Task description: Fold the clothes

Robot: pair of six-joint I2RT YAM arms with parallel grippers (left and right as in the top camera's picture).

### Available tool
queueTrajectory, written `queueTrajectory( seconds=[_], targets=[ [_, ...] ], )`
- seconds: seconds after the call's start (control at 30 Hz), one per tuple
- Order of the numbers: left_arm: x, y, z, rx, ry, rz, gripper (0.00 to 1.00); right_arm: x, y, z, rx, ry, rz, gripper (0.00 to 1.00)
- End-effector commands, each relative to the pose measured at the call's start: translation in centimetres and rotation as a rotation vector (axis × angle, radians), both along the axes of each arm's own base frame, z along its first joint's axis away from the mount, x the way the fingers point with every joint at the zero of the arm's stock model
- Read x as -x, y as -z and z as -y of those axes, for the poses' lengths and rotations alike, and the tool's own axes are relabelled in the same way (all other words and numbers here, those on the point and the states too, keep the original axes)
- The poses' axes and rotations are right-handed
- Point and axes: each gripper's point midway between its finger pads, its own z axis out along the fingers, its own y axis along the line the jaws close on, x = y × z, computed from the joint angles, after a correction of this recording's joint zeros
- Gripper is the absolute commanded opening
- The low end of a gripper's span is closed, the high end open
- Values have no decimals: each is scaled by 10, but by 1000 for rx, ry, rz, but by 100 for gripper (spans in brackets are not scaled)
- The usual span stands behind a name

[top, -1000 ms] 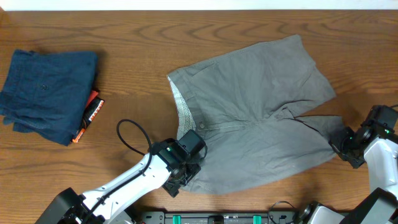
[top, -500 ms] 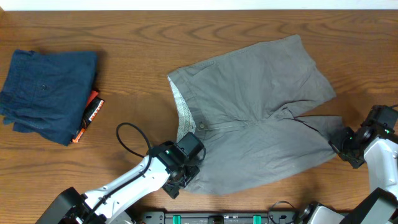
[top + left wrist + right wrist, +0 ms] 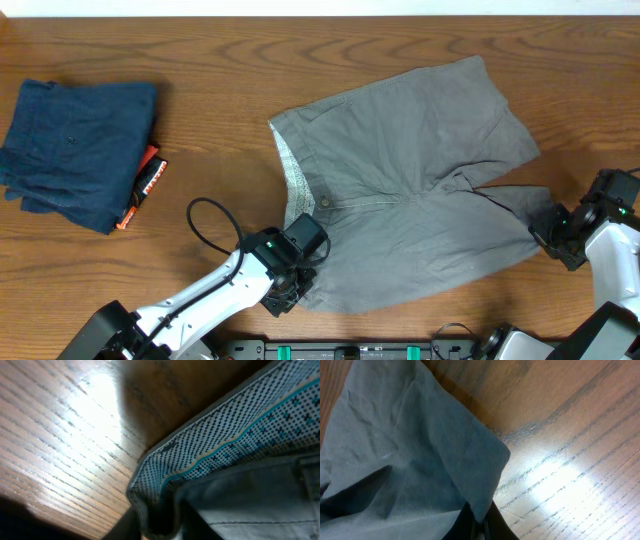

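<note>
The grey shorts (image 3: 410,190) lie spread flat on the wooden table, waistband to the left with its pale patterned lining (image 3: 296,180) showing. My left gripper (image 3: 293,287) sits at the near waistband corner and is closing on it; in the left wrist view the dotted lining (image 3: 220,435) folds down between the dark fingers (image 3: 131,527). My right gripper (image 3: 545,237) is at the near leg hem on the right, shut on that hem; the grey cloth (image 3: 415,455) runs down into its closed jaws.
A folded dark navy garment (image 3: 75,150) with an orange tag (image 3: 150,180) lies at the far left. A black cable loop (image 3: 210,220) from the left arm arches above the table beside the waistband. Bare wood (image 3: 200,60) surrounds the shorts.
The left gripper is closing on the waistband corner, its jaws drawing together. The shorts and the right gripper have stayed in place.
</note>
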Motion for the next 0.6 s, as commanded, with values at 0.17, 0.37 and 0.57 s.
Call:
queueTrajectory(
  seconds=[0.17,0.37,0.57],
  targets=[
    [2,-3,4,37,100,13,6,4,-2,4,20,4,-8,3],
    [8,-33,-2,59,258,46,6,-1,-5,-13,-76,-54,31,1],
    [11,-66,-11,114,310,166,6,-1,-27,-12,-66,-61,77,1]
  ],
)
